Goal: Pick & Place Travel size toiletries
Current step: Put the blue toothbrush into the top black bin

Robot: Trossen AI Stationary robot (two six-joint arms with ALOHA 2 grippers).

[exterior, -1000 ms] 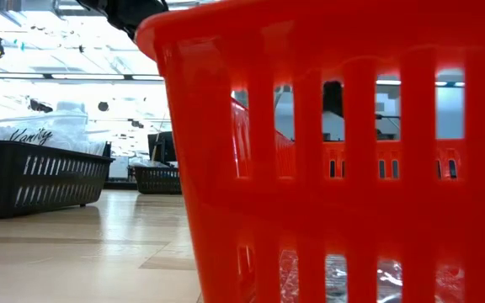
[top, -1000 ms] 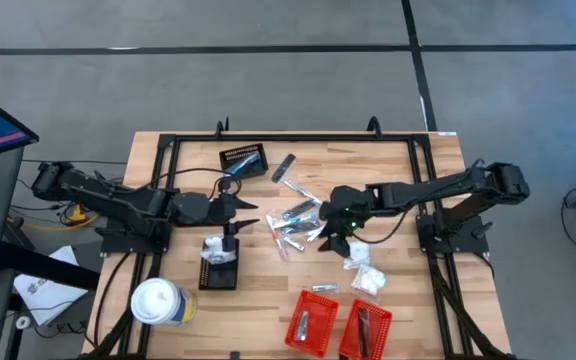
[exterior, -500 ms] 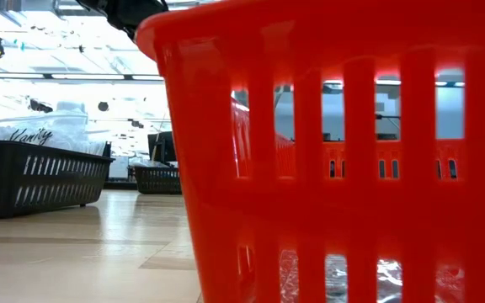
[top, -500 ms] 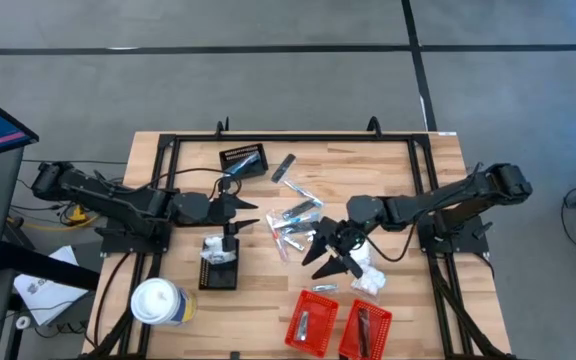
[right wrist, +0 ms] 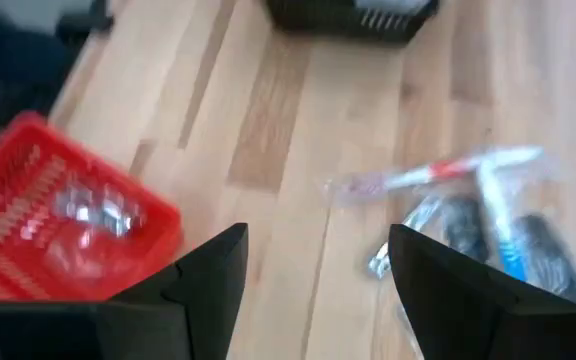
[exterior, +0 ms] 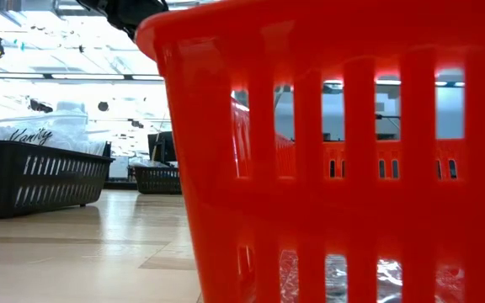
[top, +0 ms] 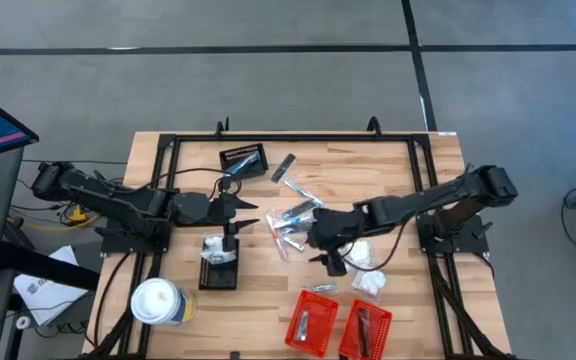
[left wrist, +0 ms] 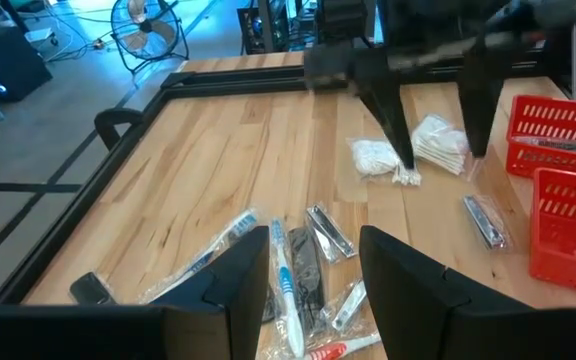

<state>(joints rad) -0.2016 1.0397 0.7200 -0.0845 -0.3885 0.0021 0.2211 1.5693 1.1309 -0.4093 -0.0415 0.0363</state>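
The travel size toiletries lie loose at the table's middle: a pile (top: 293,225) of clear-wrapped toothbrushes, silvery sachets and dark sticks, which also shows in the left wrist view (left wrist: 288,270). White packets (top: 366,270) lie to its right and one silvery sachet (top: 323,289) nearer the front. My right gripper (top: 330,258) hangs open above the table between the pile and the white packets, holding nothing. My left gripper (top: 251,213) is raised left of the pile, open, with nothing between its fingers (left wrist: 243,270).
Two red baskets (top: 311,320) (top: 365,330) stand at the front edge, each with an item inside. One black basket (top: 243,160) stands at the back and another (top: 218,265) with white packets at the front left. A white lidded cup (top: 158,303) stands at the front left corner.
My right gripper has swung from beside the pile toward the near edge, then toward the table's left, rising a little and rolling about its own axis. It has stayed open. Nothing on the table has moved.
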